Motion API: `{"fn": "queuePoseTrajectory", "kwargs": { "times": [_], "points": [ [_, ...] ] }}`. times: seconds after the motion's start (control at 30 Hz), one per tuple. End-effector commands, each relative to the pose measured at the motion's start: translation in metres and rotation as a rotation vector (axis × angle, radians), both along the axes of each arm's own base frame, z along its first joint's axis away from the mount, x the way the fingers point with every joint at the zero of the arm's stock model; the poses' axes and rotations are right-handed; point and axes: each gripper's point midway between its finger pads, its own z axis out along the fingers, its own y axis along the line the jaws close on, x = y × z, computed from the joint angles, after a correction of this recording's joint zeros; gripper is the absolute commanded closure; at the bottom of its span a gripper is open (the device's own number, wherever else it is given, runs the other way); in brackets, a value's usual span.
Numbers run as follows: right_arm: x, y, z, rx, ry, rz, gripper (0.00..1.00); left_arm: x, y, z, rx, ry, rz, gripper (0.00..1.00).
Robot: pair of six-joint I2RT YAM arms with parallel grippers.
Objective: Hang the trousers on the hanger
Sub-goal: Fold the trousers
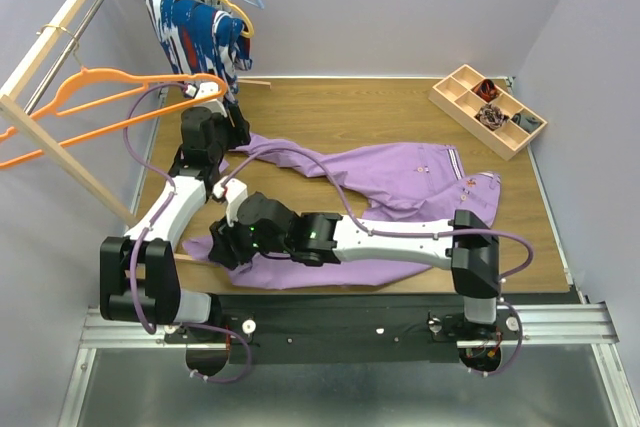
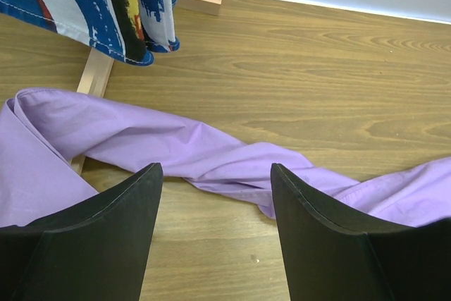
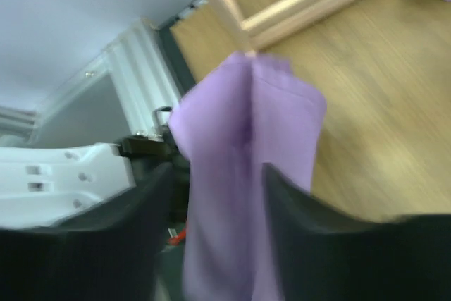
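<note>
Biggest thing here is the brown wood-grain table (image 1: 400,117), and sprawled across the middle of it are the long lilac-purple fabric trousers (image 1: 400,172). The striped waistband points toward 3 o'clock, one leg snakes off to 10 o'clock and the other bunches up around 7 o'clock by the near edge. Off the table at 9 o'clock there's a pale wooden clothes rack (image 1: 80,175). The thin bright orange plastic hanger (image 1: 120,74) hangs on it around 10 o'clock, with none of the trousers on it. A blue, white and red patterned garment (image 1: 195,27) hangs at 11 o'clock, and a light wooden divided tray (image 1: 470,129) sits at 2 o'clock. The left gripper (image 2: 215,174) hovers just over the twisted 10 o'clock leg, jaws spread wide with nothing between them. The right gripper (image 3: 215,174) is at 7 o'clock, and its wrist view is blurry, but the jaws are open around a fold of the trousers.
</note>
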Motion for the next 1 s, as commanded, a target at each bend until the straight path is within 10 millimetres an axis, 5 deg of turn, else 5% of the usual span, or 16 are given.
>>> {"fn": "queuePoseTrajectory", "kwargs": {
  "times": [0.0,0.07,0.1,0.13,0.2,0.23,0.3,0.53,0.63,0.73,0.83,0.97],
  "points": [
    [0.033,-0.048,0.005,-0.046,-0.105,-0.208,0.07,-0.006,-0.005,0.009,-0.017,-0.025,-0.02,0.28],
    [0.05,-0.081,0.001,-0.094,-0.138,-0.337,0.0,-0.007,-0.007,0.012,-0.026,-0.03,-0.023,0.28],
    [0.055,-0.099,0.019,-0.058,-0.127,-0.391,0.0,-0.007,-0.008,0.012,-0.027,-0.03,-0.024,0.28],
    [0.067,-0.125,-0.005,-0.126,-0.118,-0.443,0.0,-0.007,-0.008,0.013,-0.025,-0.033,-0.022,0.28],
    [0.083,-0.162,-0.001,-0.104,-0.07,-0.543,0.0,-0.009,-0.011,0.013,-0.019,-0.036,-0.024,0.28],
    [0.105,-0.197,-0.023,-0.161,-0.04,-0.627,0.0,-0.009,-0.013,0.015,-0.017,-0.039,-0.026,0.28],
    [0.139,-0.249,-0.036,-0.181,0.014,-0.796,0.0,-0.011,-0.022,0.013,-0.016,-0.036,-0.045,0.28],
    [0.185,-0.433,-0.056,-0.165,0.108,-1.302,0.0,-0.014,-0.067,0.007,-0.011,-0.019,-0.156,0.28],
    [0.193,-0.496,-0.057,-0.135,0.133,-1.467,0.0,-0.017,-0.081,0.009,-0.001,-0.023,-0.171,0.28],
    [0.203,-0.537,-0.069,-0.138,0.211,-1.551,0.0,-0.024,-0.101,0.006,-0.005,-0.017,-0.215,0.28],
    [0.217,-0.558,-0.083,-0.145,0.293,-1.589,0.0,-0.025,-0.116,0.004,-0.01,-0.009,-0.254,0.28],
    [0.225,-0.561,-0.098,-0.161,0.35,-1.588,0.0,-0.022,-0.134,0.006,-0.001,-0.014,-0.299,0.28]
  ]
}}
